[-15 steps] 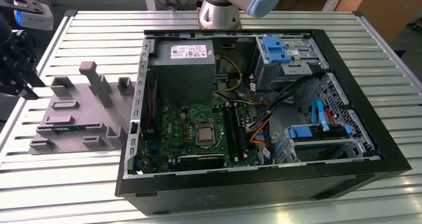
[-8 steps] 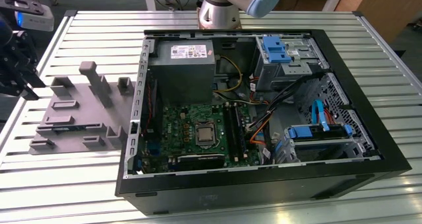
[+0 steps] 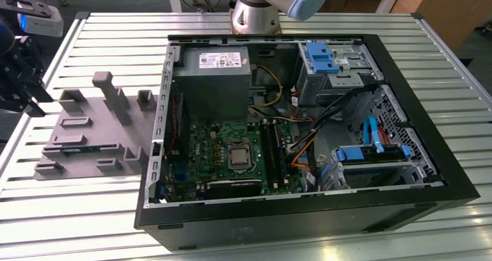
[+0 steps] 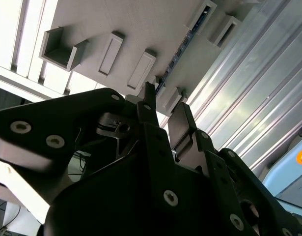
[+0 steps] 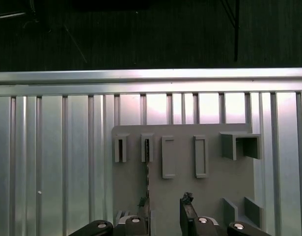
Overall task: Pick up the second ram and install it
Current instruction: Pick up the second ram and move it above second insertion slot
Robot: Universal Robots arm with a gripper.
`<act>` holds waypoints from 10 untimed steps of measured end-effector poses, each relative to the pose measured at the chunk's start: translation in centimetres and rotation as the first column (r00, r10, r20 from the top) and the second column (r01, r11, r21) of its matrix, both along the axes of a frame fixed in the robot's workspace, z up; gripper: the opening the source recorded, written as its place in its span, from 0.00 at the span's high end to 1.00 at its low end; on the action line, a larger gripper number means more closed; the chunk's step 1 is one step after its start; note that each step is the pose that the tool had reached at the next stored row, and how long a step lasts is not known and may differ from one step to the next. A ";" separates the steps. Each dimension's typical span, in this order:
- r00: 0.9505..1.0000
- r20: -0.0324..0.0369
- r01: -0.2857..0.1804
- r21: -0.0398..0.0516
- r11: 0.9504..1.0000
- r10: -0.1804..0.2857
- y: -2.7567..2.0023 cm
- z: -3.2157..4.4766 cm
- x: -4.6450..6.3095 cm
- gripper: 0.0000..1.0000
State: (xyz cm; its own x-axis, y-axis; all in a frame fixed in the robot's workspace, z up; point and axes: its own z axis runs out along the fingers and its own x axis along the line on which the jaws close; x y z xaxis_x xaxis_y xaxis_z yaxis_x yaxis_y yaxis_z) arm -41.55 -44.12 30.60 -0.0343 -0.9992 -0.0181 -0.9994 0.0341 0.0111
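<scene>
The pincer [image 5: 166, 210] hangs spread and empty above the grey holder [image 5: 209, 191]; the second ram [image 5: 147, 152] lies just beneath and ahead of its fingertips, stood on edge in the holder's slots, probably so the fingers can close on its flat faces. The open computer case [image 3: 307, 215] sits well aside; the print on its white label [image 3: 221, 60] is too small to read.

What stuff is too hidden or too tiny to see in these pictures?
1. The second ram: edge-on in the second wrist view, so its chips are hidden.
2. The gripper: cut off by the exterior view's left edge.
3. The memory slots on the motherboard: too small in the exterior view to tell whether any is filled.
</scene>
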 end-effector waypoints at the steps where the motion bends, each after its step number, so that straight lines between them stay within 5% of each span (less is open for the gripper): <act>1: 1.000 0.000 0.000 0.000 1.000 0.000 0.00 -0.01 0.0 0.62; 10: 1.000 0.000 0.012 0.000 1.000 -0.012 -0.03 -0.53 0.0 0.62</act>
State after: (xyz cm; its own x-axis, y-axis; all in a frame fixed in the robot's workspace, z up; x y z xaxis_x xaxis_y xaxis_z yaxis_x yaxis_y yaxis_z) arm -41.56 -44.15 30.08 -0.0466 -0.9988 -0.0180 -0.9989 0.0464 0.0111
